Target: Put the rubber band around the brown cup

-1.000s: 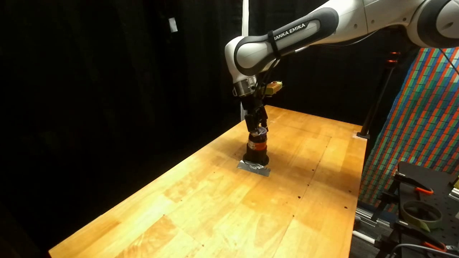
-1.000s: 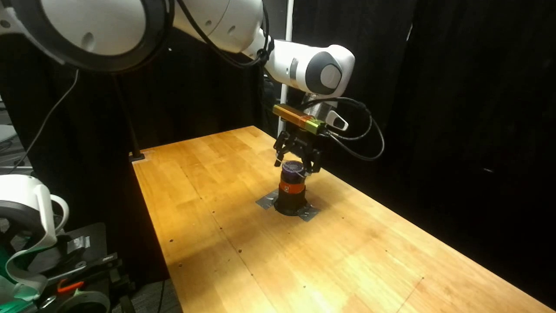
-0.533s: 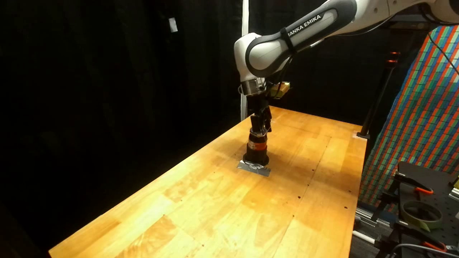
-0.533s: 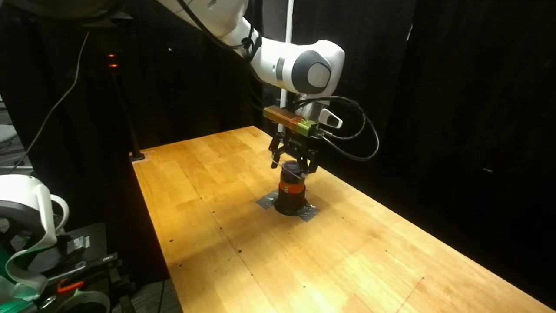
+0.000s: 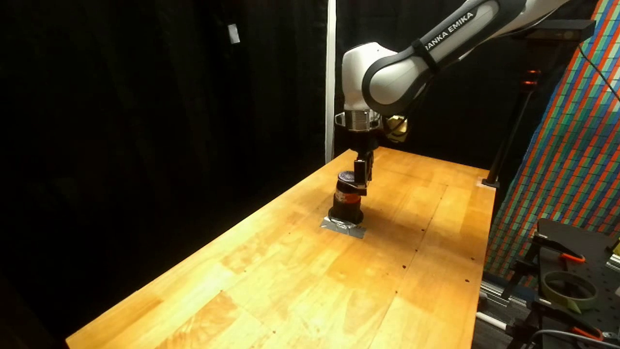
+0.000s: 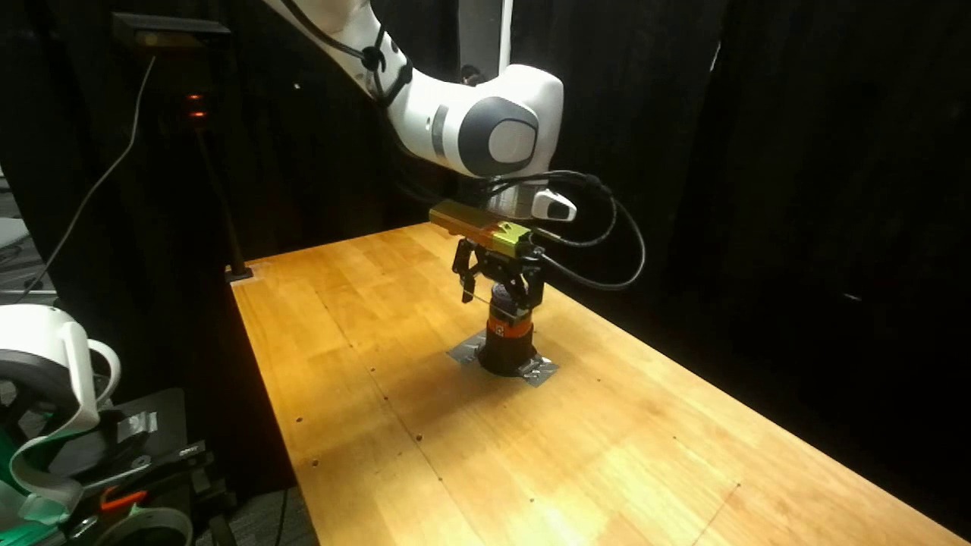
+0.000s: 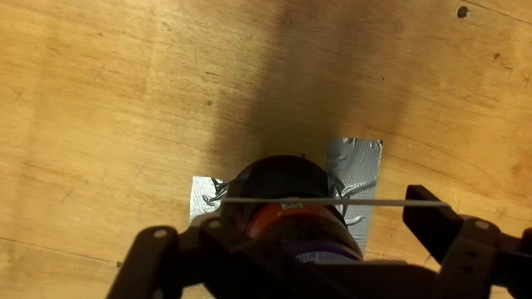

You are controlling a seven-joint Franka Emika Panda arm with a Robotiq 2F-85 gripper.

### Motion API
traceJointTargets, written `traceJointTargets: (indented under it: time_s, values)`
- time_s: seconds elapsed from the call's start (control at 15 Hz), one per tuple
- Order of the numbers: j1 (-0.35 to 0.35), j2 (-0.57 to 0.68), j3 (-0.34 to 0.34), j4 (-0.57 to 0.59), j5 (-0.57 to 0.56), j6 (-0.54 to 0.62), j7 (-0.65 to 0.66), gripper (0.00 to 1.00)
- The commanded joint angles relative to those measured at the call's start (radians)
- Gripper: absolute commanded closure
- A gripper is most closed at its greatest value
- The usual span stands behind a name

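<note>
Standing upright on one wooden table (image 6: 607,455) is one brown cup (image 6: 507,334), purple at its top; what it holds I cannot tell. Two strips of silver tape (image 7: 359,170) touch the cup's base, on either side. Just beside the cup's upper part hangs one gripper (image 6: 497,303), its two fingers (image 7: 428,220) wide apart, one rubber band (image 7: 336,202) stretched between their tips. In the wrist view, one strand passes in front of the cup; whether the band encircles it is unclear.
</note>
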Motion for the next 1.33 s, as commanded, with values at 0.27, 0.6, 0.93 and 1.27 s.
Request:
traceJointTargets:
  time_s: [0.27, 0.6, 0.93, 1.27]
  values:
    - [-0.026, -0.215, 0.030, -0.427, -0.012, 0.492, -0.056, 0.00]
    - [-0.018, -0.223, 0.031, -0.538, -0.042, 0.772, -0.049, 0.00]
    - [0.060, -0.228, -0.061, -0.635, -0.108, 1.034, 0.014, 0.00]
    - [0.178, -0.211, -0.180, -0.673, -0.072, 1.161, 0.005, 0.30]
